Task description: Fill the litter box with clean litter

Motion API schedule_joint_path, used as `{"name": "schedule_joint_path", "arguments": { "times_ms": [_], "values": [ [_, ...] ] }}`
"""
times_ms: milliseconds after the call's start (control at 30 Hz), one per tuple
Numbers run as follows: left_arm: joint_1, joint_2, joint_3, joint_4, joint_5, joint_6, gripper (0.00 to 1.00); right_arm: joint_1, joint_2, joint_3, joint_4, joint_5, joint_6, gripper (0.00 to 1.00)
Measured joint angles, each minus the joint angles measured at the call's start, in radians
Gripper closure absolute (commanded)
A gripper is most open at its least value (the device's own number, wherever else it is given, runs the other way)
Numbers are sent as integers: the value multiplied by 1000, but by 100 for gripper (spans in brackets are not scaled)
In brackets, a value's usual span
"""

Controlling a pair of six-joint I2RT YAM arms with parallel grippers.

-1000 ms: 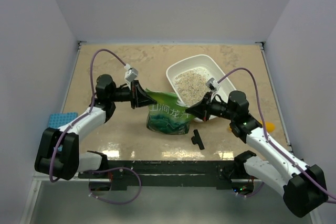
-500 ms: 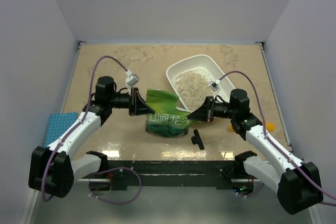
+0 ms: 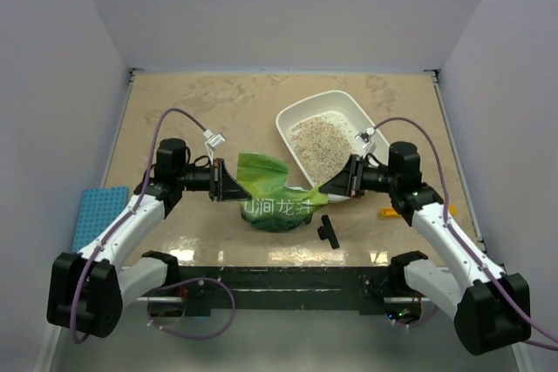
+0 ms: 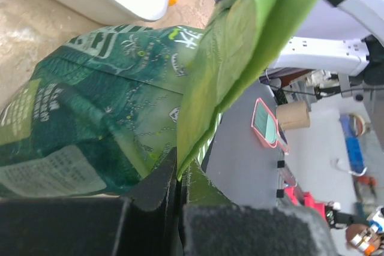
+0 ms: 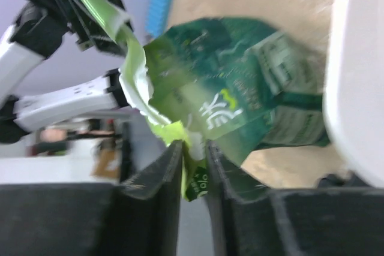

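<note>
Top external view: we are looking down on a tan desk point(image 3: 200, 111) where two robot arms are reaching to a crinkled green bag point(image 3: 275, 199) from either side. A white litter box point(image 3: 345, 102) is sitting just behind the bag's right end, with a heap of pale litter point(image 3: 316, 138) lying inside it. The left tool point(image 3: 235, 183) is pressed together, pinching the bag's upper edge. The right tool point(image 3: 324, 187) is moving with the bag's other edge between its slightly parted jaws; we cannot tell whether it is gripping. We are judging that a loose right hold could let the thin edge slip, so that the bag sags and litter spills onto the desk instead of the box.
</note>
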Motion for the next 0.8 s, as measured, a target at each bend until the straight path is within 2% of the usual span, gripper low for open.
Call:
{"name": "schedule_joint_path", "arguments": {
  "times_ms": [67,100,167,300,533,800],
  "values": [
    [17,11,0,-20,-1,-8,100,-8,7,118,-126,74,-112,55],
    [21,14,-1,-31,-1,-10,100,-8,7,182,-176,118,-169,43],
    [23,14,-2,-45,0,-19,100,2,-1,292,-233,188,-266,39],
    [24,14,-2,-66,-1,-35,100,80,-48,389,-282,262,-431,39],
    [25,13,10,-100,-2,-63,100,410,28,541,-435,381,-685,38],
    [25,7,10,-66,-2,-125,100,710,103,632,-494,534,-829,36]
  ]
}}
